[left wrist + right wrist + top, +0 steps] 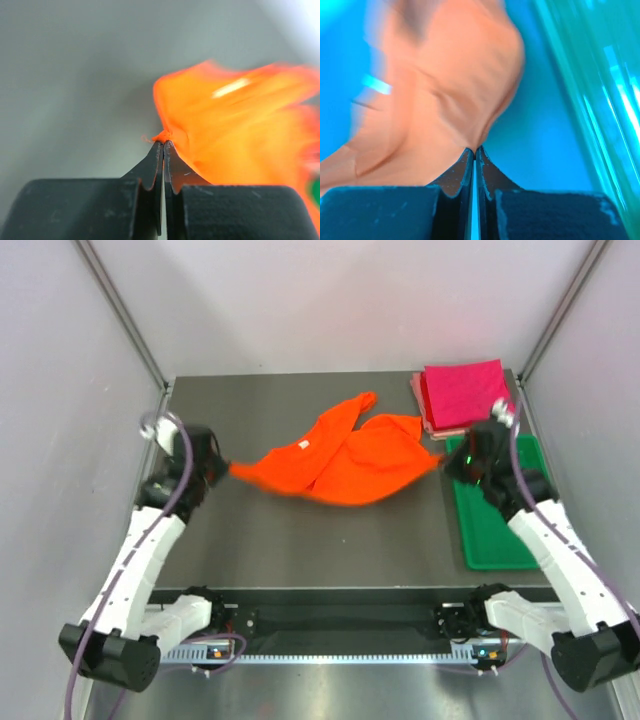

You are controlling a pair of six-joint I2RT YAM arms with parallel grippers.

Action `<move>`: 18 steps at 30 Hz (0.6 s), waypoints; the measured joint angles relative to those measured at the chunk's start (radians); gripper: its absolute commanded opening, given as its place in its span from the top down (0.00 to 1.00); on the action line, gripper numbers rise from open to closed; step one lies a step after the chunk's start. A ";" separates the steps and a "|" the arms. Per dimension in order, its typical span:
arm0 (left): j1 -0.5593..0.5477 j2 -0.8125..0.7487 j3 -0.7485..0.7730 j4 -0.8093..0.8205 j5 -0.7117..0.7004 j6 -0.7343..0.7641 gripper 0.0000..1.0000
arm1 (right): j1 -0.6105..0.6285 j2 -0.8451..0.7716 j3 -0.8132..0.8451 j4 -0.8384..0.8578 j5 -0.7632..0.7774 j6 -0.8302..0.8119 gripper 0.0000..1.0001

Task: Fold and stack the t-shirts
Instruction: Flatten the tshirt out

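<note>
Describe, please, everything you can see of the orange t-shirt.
The orange t-shirt is bright, soft cloth with a small white label near its neck. It is unfolded and crumpled, stretched across the middle of the table between the left gripper and the right gripper, each shut on one end. One flap trails toward the far edge.

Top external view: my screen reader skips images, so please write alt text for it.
An orange t-shirt is stretched across a dark table between the left gripper and right gripper, each pinching one end. A folded magenta t-shirt lies at the far right corner, with a green tray just nearer.
</note>
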 measured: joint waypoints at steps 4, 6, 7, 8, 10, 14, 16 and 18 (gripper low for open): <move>-0.001 0.031 0.465 -0.011 -0.019 0.074 1.00 | 0.000 0.058 0.395 -0.033 0.002 -0.085 1.00; -0.001 0.061 0.673 -0.019 -0.019 0.105 1.00 | 0.001 0.061 0.548 -0.049 -0.011 -0.119 1.00; -0.001 0.066 0.756 -0.024 -0.018 0.120 1.00 | 0.002 0.056 0.606 -0.057 -0.024 -0.132 1.00; -0.001 0.068 0.816 -0.035 -0.018 0.129 1.00 | 0.003 0.051 0.648 -0.066 -0.039 -0.142 1.00; -0.001 0.060 0.937 -0.058 -0.010 0.151 1.00 | 0.010 0.034 0.732 -0.106 -0.075 -0.159 1.00; 0.000 0.029 1.063 -0.121 0.030 0.171 1.00 | 0.017 -0.052 0.777 -0.174 -0.119 -0.169 1.00; 0.000 -0.002 1.096 -0.156 0.051 0.175 1.00 | 0.018 -0.106 0.778 -0.211 -0.131 -0.167 1.00; 0.000 -0.030 1.107 -0.179 0.068 0.177 1.00 | 0.018 -0.164 0.778 -0.239 -0.147 -0.160 1.00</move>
